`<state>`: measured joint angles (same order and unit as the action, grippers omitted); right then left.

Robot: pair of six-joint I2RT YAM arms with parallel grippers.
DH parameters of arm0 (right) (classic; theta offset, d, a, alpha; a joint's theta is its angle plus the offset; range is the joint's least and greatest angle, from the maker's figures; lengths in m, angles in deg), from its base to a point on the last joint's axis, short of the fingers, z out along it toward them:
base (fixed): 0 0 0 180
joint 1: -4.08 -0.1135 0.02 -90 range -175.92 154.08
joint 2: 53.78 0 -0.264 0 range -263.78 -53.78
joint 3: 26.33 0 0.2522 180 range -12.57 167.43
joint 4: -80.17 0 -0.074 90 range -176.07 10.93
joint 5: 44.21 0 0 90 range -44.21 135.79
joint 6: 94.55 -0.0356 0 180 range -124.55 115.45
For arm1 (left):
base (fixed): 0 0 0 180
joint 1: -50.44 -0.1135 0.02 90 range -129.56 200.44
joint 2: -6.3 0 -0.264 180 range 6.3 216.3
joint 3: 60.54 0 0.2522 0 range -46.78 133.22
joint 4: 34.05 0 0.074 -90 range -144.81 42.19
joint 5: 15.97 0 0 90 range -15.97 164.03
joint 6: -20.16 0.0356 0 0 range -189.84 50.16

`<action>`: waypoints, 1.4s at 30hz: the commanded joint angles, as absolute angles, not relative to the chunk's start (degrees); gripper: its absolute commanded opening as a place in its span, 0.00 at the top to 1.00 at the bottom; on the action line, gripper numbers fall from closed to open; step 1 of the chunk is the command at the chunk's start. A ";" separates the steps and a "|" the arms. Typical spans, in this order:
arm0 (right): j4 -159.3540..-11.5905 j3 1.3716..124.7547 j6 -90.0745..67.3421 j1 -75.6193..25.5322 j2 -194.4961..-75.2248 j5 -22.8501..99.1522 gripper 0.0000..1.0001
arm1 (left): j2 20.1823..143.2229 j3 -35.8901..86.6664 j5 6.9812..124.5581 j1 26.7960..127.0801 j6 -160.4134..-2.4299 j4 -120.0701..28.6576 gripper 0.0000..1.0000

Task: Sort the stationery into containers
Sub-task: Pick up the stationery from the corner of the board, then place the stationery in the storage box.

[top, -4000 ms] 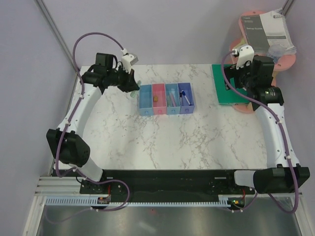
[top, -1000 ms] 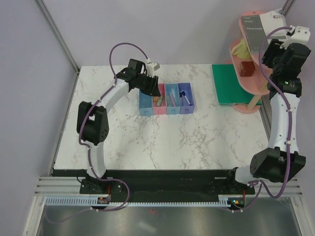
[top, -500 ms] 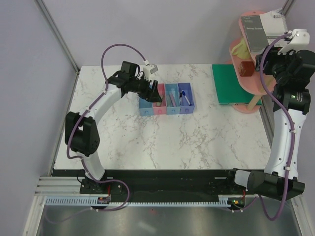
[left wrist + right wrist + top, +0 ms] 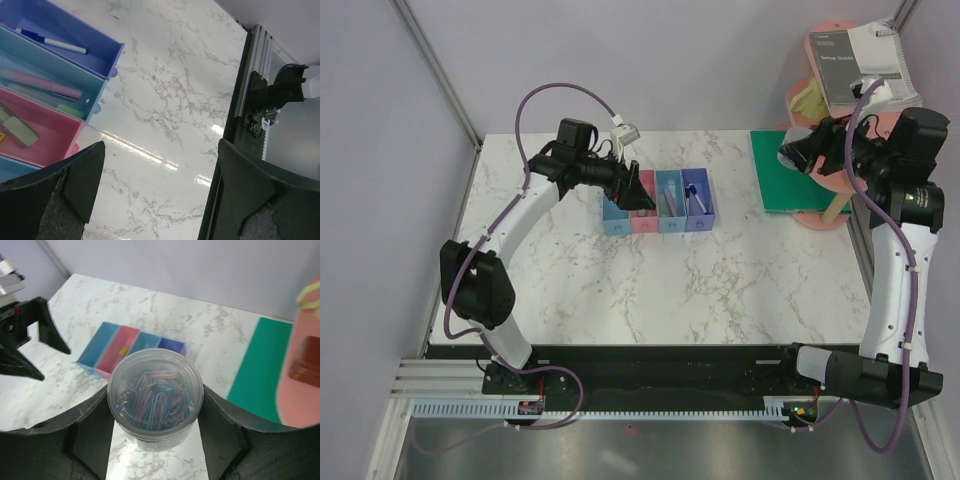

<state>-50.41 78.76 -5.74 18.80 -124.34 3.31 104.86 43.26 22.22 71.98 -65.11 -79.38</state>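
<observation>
Gripping a jar of paper clips [image 4: 155, 390], my right pincer [image 4: 155, 432] leaves the shelf [image 4: 300, 405] for the bins [image 4: 112, 354] ahead; my left pincer [image 4: 160, 181] withdraws, open and empty.

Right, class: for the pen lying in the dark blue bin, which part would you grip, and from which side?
Grip the pen at mid-barrel, jaws closing across it, probably from straight above: it lies flat along the dark blue bin, whose walls block a sideways approach.

Each arm [image 4: 890, 270] pairs white links with black joints and looping purple cables [image 4: 558, 86] (pincer fingers [image 4: 75, 185] matte black).
</observation>
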 commanded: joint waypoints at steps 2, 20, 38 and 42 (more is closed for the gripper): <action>-50.56 80.68 -7.01 12.01 -124.36 -3.96 0.99 | 101.05 43.31 17.69 73.81 -65.10 -78.66 0.00; -54.33 77.79 2.65 -9.62 -135.42 11.33 1.00 | 90.94 39.44 30.17 68.12 -62.12 -82.69 0.00; -70.94 87.88 9.95 -30.10 -165.39 24.43 1.00 | 85.22 39.00 40.54 57.03 -43.04 -108.63 0.00; -76.21 93.59 9.25 -31.16 -172.07 26.89 1.00 | 84.34 40.31 43.87 57.03 -43.21 -110.12 0.00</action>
